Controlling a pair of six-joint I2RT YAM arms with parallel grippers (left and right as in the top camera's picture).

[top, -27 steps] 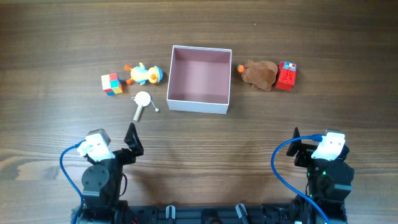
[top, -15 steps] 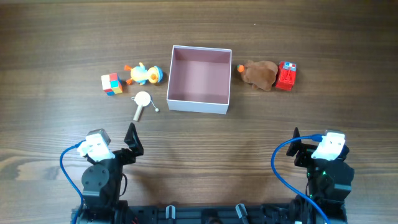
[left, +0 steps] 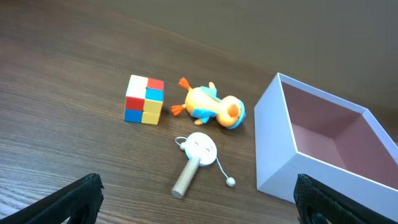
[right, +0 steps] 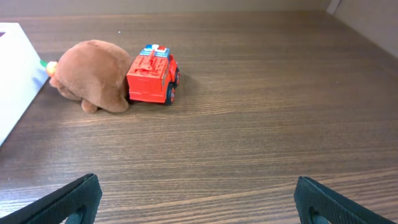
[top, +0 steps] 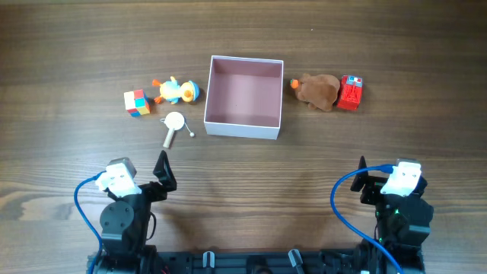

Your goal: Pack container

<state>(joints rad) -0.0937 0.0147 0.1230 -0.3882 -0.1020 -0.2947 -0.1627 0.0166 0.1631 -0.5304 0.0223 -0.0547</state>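
Observation:
The container (top: 243,129) is a square white box with a dusty pink inside, empty, at the table's middle back; it also shows in the left wrist view (left: 273,162). Left of it lie a colour cube (top: 136,102), an orange and blue duck toy (top: 176,90) and a small wooden rattle drum (top: 173,126). Right of it lie a brown plush (top: 317,90) and a red toy truck (top: 351,92). My left gripper (top: 162,171) is open and empty near the front left. My right gripper (top: 362,176) is open and empty near the front right.
The wooden table (top: 243,198) spreads round everything. The right wrist view shows the plush (right: 96,74) against the truck (right: 152,73), and the container's white corner (right: 15,74) at the left edge. Blue cables loop by both wrists.

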